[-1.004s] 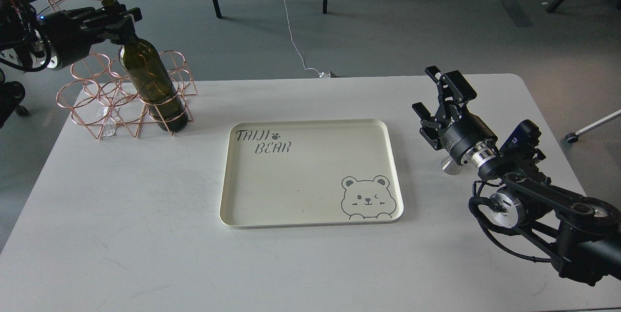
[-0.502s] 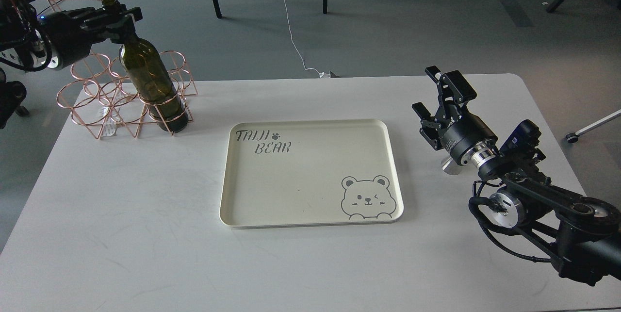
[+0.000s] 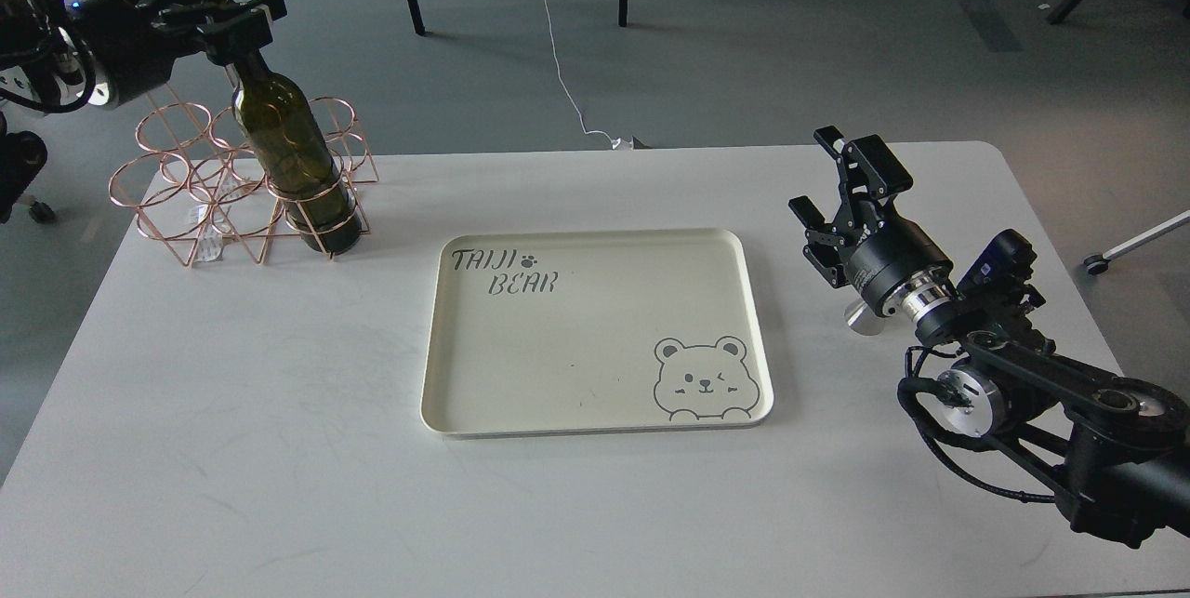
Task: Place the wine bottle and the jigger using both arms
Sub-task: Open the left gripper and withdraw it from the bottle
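Note:
The dark green wine bottle (image 3: 288,156) stands tilted in the front right ring of a copper wire rack (image 3: 177,198) at the table's far left. My left gripper (image 3: 237,21) is closed around the top of the bottle's neck and hides its mouth. My right gripper (image 3: 837,184) is open and empty, raised above the table's right side, pointing away from me. The silver jigger (image 3: 865,319) shows only as a small shiny piece on the table, mostly hidden behind my right wrist.
A cream tray (image 3: 595,233) printed with "TAIJI BEAR" and a bear face lies in the middle of the white table (image 3: 232,449). Chair legs and a white cable are on the floor beyond the far edge.
My left gripper has shifted slightly up and to the right along the bottle's neck and now covers its mouth; the bottle stands a little more upright. The right arm has not moved.

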